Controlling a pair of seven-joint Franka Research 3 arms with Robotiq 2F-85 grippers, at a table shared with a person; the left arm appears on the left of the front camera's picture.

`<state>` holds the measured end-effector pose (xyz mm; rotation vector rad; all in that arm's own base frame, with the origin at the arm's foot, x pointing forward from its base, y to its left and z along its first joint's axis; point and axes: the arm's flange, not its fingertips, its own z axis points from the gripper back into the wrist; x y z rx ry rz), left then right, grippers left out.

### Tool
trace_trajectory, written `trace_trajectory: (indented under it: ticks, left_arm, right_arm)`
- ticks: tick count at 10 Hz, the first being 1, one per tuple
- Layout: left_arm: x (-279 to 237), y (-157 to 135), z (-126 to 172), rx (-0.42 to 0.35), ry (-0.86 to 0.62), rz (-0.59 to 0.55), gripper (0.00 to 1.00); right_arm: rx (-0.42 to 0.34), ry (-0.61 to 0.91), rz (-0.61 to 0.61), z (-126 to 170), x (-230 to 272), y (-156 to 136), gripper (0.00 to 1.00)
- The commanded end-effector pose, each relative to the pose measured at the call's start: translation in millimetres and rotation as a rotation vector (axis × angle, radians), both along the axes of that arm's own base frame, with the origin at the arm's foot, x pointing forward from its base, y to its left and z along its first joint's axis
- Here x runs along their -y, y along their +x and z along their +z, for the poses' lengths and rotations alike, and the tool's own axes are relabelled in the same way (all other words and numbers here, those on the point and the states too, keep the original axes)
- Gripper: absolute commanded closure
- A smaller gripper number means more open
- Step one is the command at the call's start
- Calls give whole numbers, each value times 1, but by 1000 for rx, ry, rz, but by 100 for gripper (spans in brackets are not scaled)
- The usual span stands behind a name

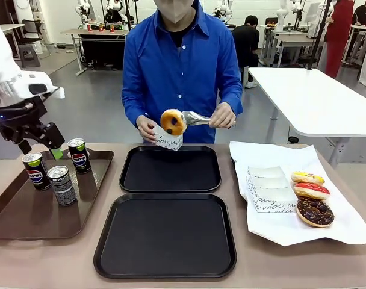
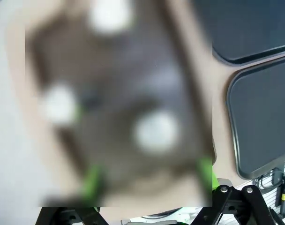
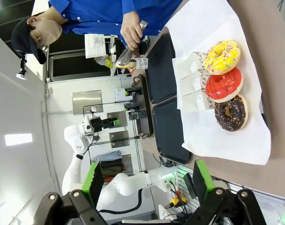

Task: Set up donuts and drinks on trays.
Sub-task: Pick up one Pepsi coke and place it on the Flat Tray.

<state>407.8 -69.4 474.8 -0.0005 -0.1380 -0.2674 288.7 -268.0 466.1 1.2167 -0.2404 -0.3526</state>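
Observation:
A person holds a glazed donut [image 1: 173,122] in tongs over a white paper holder [image 1: 168,139], just behind the far black tray [image 1: 170,184]; the near tray [image 1: 165,265] is bare. Yellow [image 1: 307,178], red [image 1: 311,191] and chocolate [image 1: 315,211] donuts lie on white paper at the right, and appear again in the right wrist view [image 3: 224,84]. Three drink cans [image 1: 62,184] stand on a brown tray. My left gripper [image 1: 41,150] hangs open above those cans, which are blurred pale blobs [image 2: 154,131] between its pads. My right gripper [image 3: 148,180] is open, high over the paper.
The brown tray [image 1: 14,217] lies at the table's left, beside the two black trays. A stack of white paper holders [image 1: 270,189] rests on the paper left of the donuts. A white table [image 1: 315,102] stands behind at the right.

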Motion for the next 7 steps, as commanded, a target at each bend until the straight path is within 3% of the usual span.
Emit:
trace_trajectory:
  ticks: [1, 2, 7]
  left_arm:
    - [-1, 5, 3, -31, -39, 29, 0]
    - [0, 0, 0, 0, 0, 0, 0]
    - [0, 1, -2, -10, -16, -6, 0]
  right_arm:
    - [14, 17, -4, 0, -1, 0, 0]
    - [14, 17, -4, 0, -1, 0, 0]
    - [14, 17, -4, 0, -1, 0, 0]
